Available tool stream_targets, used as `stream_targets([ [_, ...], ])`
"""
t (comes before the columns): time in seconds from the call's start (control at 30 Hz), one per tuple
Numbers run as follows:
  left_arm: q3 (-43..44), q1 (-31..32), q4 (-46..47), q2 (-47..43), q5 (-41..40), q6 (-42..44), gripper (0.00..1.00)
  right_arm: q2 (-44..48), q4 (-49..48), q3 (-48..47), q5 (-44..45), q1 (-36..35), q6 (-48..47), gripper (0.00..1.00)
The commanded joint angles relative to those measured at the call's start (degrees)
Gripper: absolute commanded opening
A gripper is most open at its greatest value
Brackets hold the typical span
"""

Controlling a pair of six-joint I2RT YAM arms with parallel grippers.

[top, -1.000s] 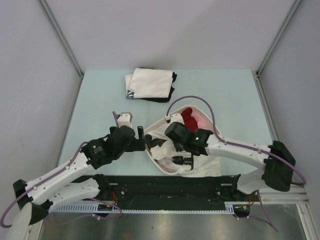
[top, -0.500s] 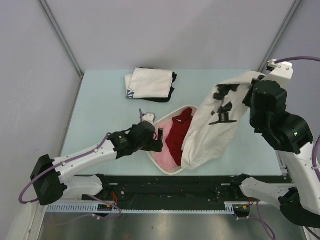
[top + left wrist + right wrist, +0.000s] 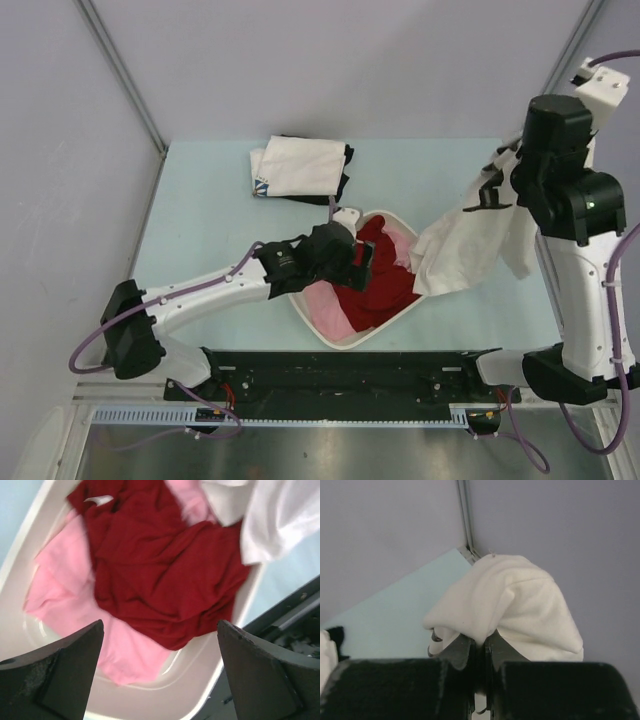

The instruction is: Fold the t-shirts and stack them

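Note:
High at the right, my right gripper [image 3: 497, 182] [image 3: 484, 647] is shut on a cream-white t-shirt [image 3: 468, 248] [image 3: 520, 605], which hangs down to the table beside the basin. The white basin [image 3: 343, 343] [image 3: 200, 692] holds a dark red t-shirt [image 3: 385, 282] [image 3: 160, 580] lying on a pink one [image 3: 325, 305] [image 3: 65, 600]. Above them hovers my left gripper [image 3: 365, 265] [image 3: 160, 667], open, with nothing between its fingers. A corner of the cream shirt [image 3: 285, 520] shows at the upper right of the left wrist view.
At the back of the table a folded cream-white t-shirt [image 3: 300, 165] with a small blue mark lies on a black one [image 3: 345, 170]. Grey walls and metal posts close in the table [image 3: 200, 220]. A black rail [image 3: 340, 370] runs along the near edge.
My right arm has pulled the cream-white t-shirt out of the basin, up and to the right. My open left gripper has moved right, over the dark red and pink shirts.

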State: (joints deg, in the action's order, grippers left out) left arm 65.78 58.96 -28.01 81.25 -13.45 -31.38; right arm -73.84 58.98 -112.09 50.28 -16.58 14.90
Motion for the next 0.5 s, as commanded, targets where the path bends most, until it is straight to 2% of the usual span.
stream_targets([
  [0.0,7.94,5.44,-0.28,3.29,1.24,4.56,1.00,-2.43,-0.98,-13.14,2.54,0.14,-0.83,0.00],
  [0.1,9.45,9.66,-0.03,6.37,-1.22,7.72,1.00,-3.94,-0.27,-15.61,3.24,-0.38,-0.48,0.00],
  [0.27,7.53,12.49,3.47,9.09,-0.97,8.70,0.99,-5.17,-2.82,-13.95,5.08,0.14,-1.63,0.00],
  [0.33,6.65,13.20,4.54,9.71,-0.26,9.05,1.00,-5.35,-3.60,-11.23,4.92,1.97,-0.40,0.00],
  [0.47,4.71,15.48,8.05,11.47,-0.52,11.94,1.00,-5.17,-6.68,2.28,2.54,7.43,2.59,0.00],
])
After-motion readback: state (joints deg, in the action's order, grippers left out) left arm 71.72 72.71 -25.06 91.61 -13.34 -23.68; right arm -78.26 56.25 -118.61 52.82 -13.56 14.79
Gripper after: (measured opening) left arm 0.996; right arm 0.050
